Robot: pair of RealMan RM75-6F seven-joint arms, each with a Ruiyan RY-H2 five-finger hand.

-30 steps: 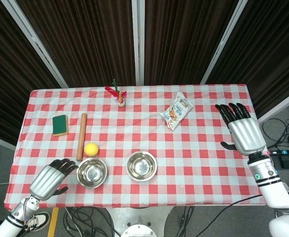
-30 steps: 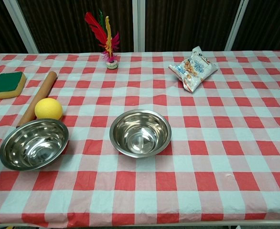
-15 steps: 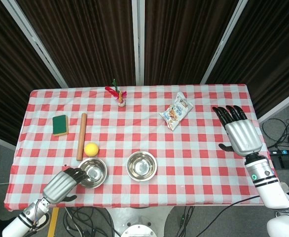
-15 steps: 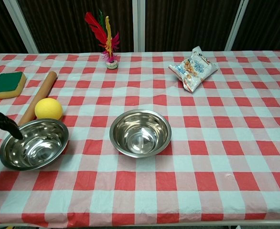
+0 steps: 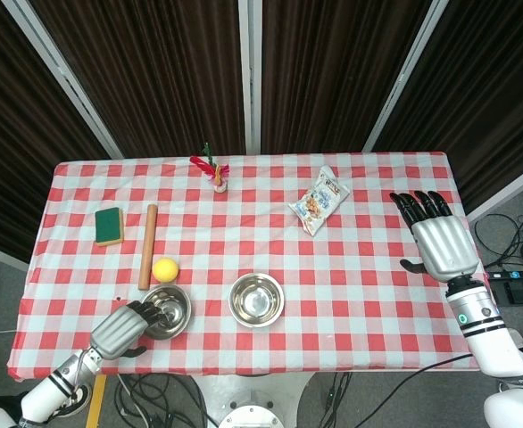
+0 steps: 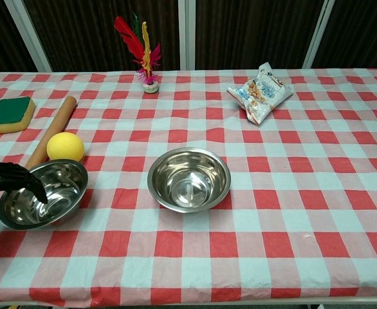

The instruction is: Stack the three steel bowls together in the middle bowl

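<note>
Two steel bowls are in view. The middle bowl point(image 5: 257, 300) point(image 6: 189, 179) sits near the table's front edge at the centre. The left bowl point(image 5: 170, 308) point(image 6: 53, 193) stands beside it, just in front of a yellow ball. My left hand point(image 5: 123, 328) point(image 6: 11, 177) reaches over the left bowl's near-left rim. Its fingers point(image 6: 34, 187) lie inside the bowl against the wall, while the thumb stays outside, apart from the rim. My right hand point(image 5: 440, 241) hovers open with fingers spread above the table's right edge, far from both bowls; the chest view does not show it.
A yellow ball point(image 5: 164, 269) and a wooden rolling pin point(image 5: 147, 245) lie just behind the left bowl. A green sponge point(image 5: 109, 226) is at the far left. A feather shuttlecock point(image 5: 215, 172) and a snack bag point(image 5: 319, 201) sit at the back.
My left hand has moved right from beside the left bowl and its fingers have come over the rim into the bowl. The right hand has only shifted slightly.
</note>
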